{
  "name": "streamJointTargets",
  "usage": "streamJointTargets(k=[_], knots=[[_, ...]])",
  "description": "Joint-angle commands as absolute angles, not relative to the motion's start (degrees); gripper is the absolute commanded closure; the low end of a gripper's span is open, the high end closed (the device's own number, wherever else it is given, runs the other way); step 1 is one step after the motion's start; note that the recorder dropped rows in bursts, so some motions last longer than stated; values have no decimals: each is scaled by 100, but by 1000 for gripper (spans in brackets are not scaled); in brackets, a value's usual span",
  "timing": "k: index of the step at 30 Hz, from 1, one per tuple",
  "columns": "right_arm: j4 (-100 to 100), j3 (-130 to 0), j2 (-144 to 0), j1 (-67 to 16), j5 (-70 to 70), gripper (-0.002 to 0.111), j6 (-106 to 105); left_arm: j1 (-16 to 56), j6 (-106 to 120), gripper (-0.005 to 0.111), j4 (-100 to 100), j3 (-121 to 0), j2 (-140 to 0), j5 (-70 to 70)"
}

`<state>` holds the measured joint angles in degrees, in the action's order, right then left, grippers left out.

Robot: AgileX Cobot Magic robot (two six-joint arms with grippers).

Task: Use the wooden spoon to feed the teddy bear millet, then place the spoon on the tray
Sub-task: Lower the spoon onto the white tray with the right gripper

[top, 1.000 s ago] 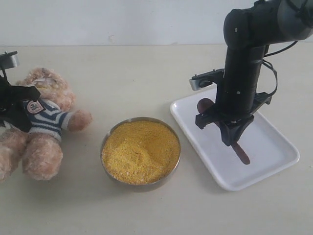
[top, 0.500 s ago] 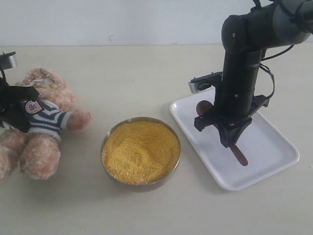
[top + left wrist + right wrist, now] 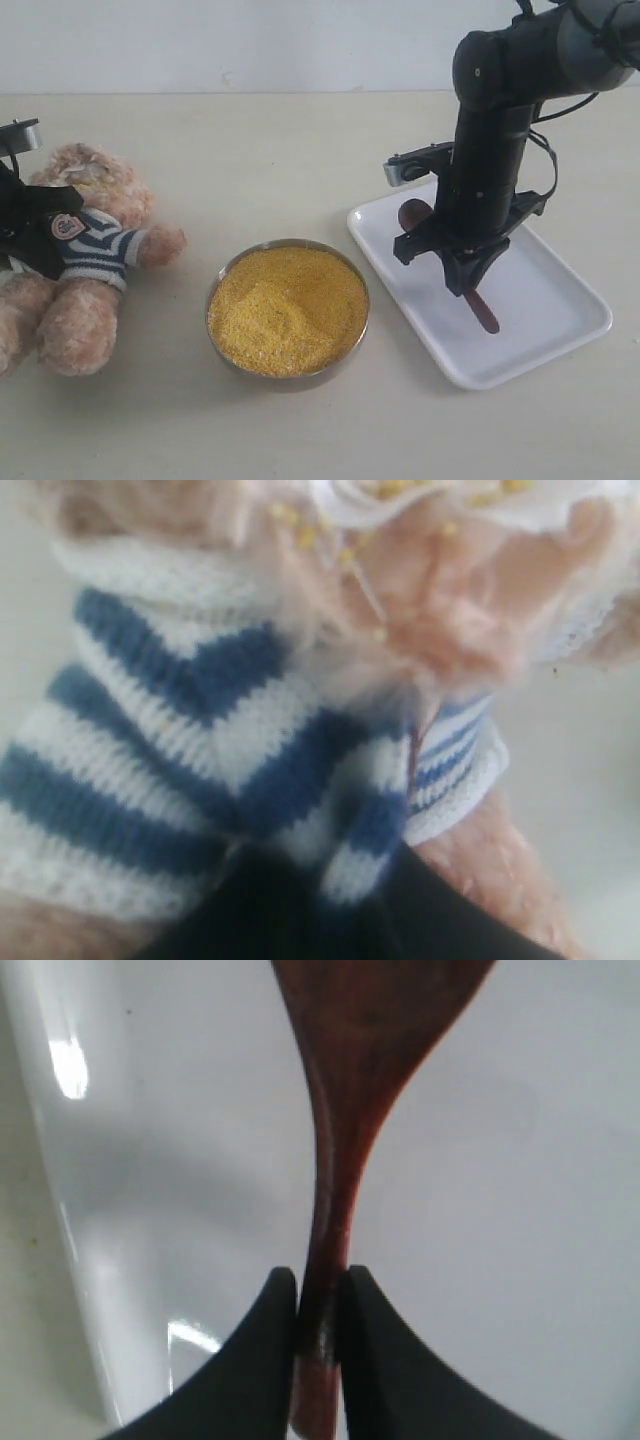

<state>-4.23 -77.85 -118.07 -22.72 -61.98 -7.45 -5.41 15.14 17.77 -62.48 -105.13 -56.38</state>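
My right gripper (image 3: pixel 320 1325) pinches spoon (image 3: pixel 345 1110) near handle end, over tray (image 3: pixel 520 1260). Likely light, stiff, slick wood. Left gripper (image 3: pixel 28 228) clamped on soft bear (image 3: pixel 95 290).

Close in on the teddy bear (image 3: pixel 450 630): fluffy tan-pink fur, soft and blurred. Navy-and-white striped shirt (image 3: pixel 190 740) fills most of the view, with the knit ribs plain to see. A few yellow millet grains (image 3: pixel 300 537) cling to the fur near a white patch. The dark claw (image 3: pixel 350 905) is pinched tight on a fold of the shirt. Pale bench (image 3: pixel 590 780) shows beyond the bear's limb.
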Motion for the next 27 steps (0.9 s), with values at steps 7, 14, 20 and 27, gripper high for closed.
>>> streamJointTargets(k=[7, 14, 20, 27], knots=[[-368, -7782, -12082, -2226, -6110, 109, -758, -538, 1431, 103, 1748, -6225, -10633, -5669], [-368, -7782, -12082, -2226, -6121, 109, -758, -538, 1388, 103, 1758, -6225, -10633, -5693], [-380, -7794, -12048, -2226, -6078, 93, -758, -538, 1388, 103, 1814, -6225, -10633, -5732], [-388, -7794, -12048, -2226, -6078, 79, -734, -538, 1485, 99, 1922, -6225, -10633, -5732]])
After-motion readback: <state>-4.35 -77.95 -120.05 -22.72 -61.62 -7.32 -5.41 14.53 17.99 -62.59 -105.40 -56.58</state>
